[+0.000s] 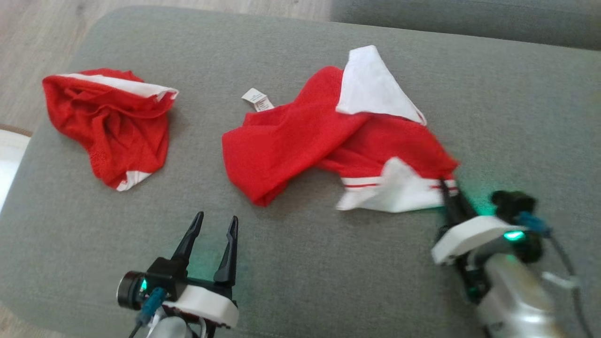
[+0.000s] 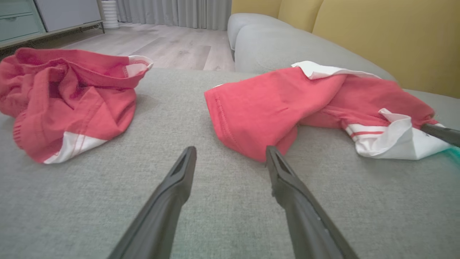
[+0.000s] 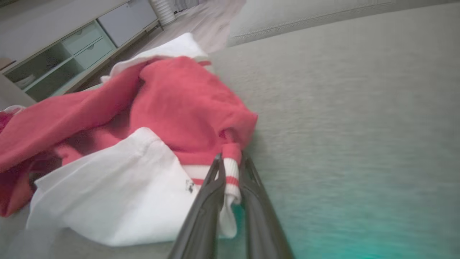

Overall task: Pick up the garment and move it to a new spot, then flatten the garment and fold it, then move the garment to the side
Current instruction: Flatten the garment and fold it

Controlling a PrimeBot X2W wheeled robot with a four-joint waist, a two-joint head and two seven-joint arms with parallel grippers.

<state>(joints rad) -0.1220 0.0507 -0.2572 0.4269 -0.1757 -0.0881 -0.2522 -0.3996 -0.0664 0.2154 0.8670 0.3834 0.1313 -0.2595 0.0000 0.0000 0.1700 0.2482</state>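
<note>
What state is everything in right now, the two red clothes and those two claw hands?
right gripper: shut on the middle garment, at its striped edge.
left gripper: open, holding nothing.
middle garment: crumpled, not yet flattened.
left garment: crumpled heap, untouched.

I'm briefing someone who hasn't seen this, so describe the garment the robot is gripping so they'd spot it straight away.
On the grey sofa cushion lie two red-and-white garments. It is the larger garment, sprawled on the robot's right, with a white tag. Unlike the bunched garment on the left, its striped cuff is pinched in the right claw.
</note>
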